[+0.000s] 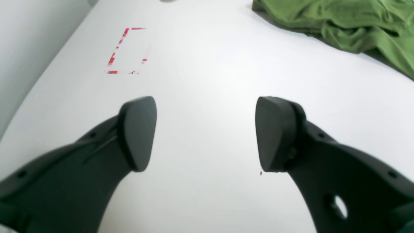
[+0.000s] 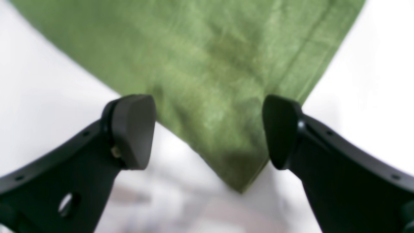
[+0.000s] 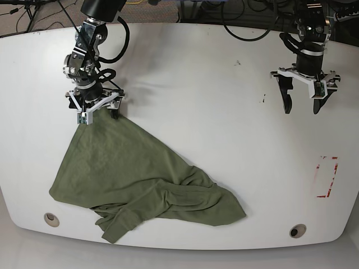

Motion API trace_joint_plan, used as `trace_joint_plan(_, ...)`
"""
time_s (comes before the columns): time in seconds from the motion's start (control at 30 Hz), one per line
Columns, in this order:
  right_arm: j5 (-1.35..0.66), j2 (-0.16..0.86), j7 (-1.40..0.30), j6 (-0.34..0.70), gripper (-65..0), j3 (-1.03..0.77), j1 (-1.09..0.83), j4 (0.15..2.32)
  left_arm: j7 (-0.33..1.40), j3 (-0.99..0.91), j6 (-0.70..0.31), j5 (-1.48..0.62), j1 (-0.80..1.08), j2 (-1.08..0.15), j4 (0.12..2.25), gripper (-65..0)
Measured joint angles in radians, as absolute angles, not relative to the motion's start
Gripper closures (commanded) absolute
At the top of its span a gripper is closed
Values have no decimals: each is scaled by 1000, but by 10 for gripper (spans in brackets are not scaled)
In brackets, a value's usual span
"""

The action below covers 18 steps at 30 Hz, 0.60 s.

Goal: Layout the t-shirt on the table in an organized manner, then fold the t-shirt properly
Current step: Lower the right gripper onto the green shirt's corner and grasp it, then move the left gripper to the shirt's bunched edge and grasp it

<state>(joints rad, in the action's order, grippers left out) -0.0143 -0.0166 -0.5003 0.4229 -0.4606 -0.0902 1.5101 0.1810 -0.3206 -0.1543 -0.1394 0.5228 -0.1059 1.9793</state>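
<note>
The olive-green t-shirt (image 3: 134, 174) lies crumpled on the white table (image 3: 196, 84), spread from the upper left toward the front middle, with bunched folds along its lower edge. My right gripper (image 3: 98, 115) hovers over the shirt's upper-left corner. In the right wrist view that gripper (image 2: 208, 129) is open, and the pointed corner of the t-shirt (image 2: 207, 81) lies between and below its fingers, held by neither. My left gripper (image 3: 302, 106) stands open over bare table at the far right, well away from the shirt. From the left wrist view, the left gripper (image 1: 205, 132) is empty and the t-shirt (image 1: 349, 26) shows at the upper right.
A red-and-white tape rectangle (image 3: 327, 176) marks the table at the right, also visible as the tape rectangle (image 1: 127, 51) in the left wrist view. Two round grommet holes (image 3: 51, 219) (image 3: 297, 230) sit near the front edge. Cables run along the back edge.
</note>
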Motion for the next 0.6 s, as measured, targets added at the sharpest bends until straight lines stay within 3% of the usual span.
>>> trace_joint_plan(0.1, -16, -17, -498, 419, -300, -461, -93, 1510, 250, -321, -155, -139, 479, -106, 1978, -447)
trace_joint_plan(0.17, -16, -17, -498, 416, -157, -461, -93, 1510, 285, -321, -154, -139, 442, -106, 1977, -447)
trace_joint_plan(0.27, -28, -19, -498, 417, -13, -461, -100, 1510, 332, -321, -154, -140, 390, -106, 1977, -447)
trace_joint_plan(0.6, -32, -18, -484, 450, 0, -404, -171, 1554, 519, -314, -154, -140, 192, -106, 1972, -450)
